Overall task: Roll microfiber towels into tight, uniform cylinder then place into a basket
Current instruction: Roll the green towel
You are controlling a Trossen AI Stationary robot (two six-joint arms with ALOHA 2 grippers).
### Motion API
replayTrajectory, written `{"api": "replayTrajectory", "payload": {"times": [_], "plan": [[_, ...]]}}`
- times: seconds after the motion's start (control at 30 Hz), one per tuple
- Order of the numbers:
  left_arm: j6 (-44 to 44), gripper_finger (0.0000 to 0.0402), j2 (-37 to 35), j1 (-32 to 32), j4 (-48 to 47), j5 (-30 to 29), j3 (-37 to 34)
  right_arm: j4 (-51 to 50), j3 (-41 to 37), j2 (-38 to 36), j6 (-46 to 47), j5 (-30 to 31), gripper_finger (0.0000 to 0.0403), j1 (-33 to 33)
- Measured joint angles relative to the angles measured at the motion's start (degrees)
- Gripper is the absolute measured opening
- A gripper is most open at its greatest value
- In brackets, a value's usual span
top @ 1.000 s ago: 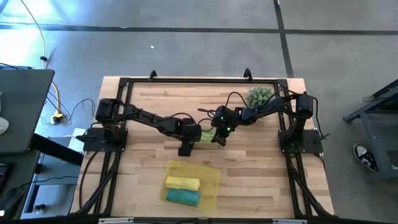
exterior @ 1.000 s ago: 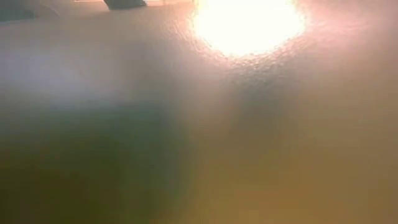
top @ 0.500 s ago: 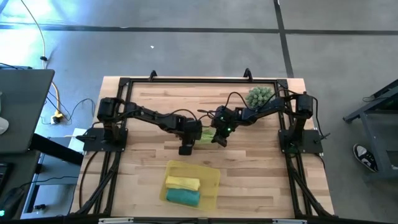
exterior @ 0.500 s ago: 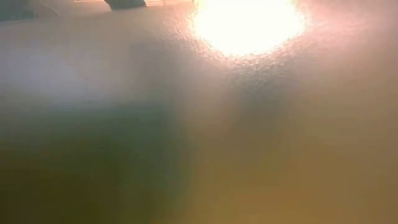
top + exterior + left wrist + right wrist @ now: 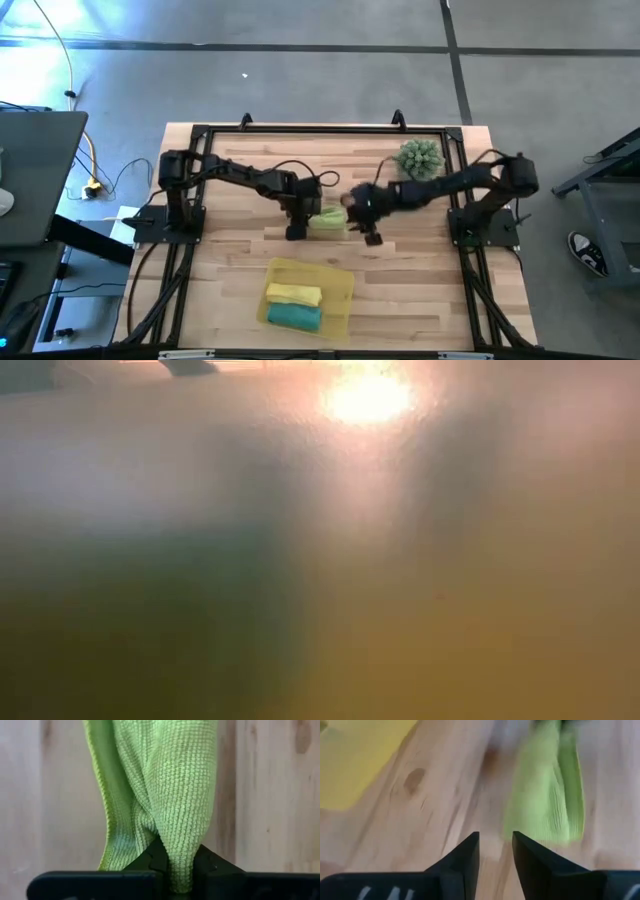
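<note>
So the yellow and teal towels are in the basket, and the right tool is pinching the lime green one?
Not quite: the left tool pinches the lime green towel, as the left wrist view shows. The right tool holds nothing.

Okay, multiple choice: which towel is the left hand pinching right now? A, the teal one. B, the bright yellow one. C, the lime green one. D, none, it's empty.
C: the left wrist view shows the left hand closed on a fold of the lime green towel, while the yellow towel and the teal towel lie in the basket.
</note>
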Motion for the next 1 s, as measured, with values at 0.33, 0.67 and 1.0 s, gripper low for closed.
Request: {"api": "replayTrajectory", "payload": {"times": [0.33, 0.67, 1.0], "plan": [[0.0, 0.0022, 0.0, 0.7, 0.4, 1.3, -0.3, 10.6, 0.2, 5.0, -12.9, 28.2, 0.0117, 13.4], [-0.9, 0.0023, 0.0, 0.7, 0.7, 1.3, -0.3, 14.0, 0.2, 9.5, -12.8, 27.1, 0.0199, 13.0], [0.0, 0.0024, 0.0, 0.7, 0.9, 1.3, -0.3, 16.8, 0.2, 11.2, -13.2, 33.1, 0.0201, 10.2]]}}
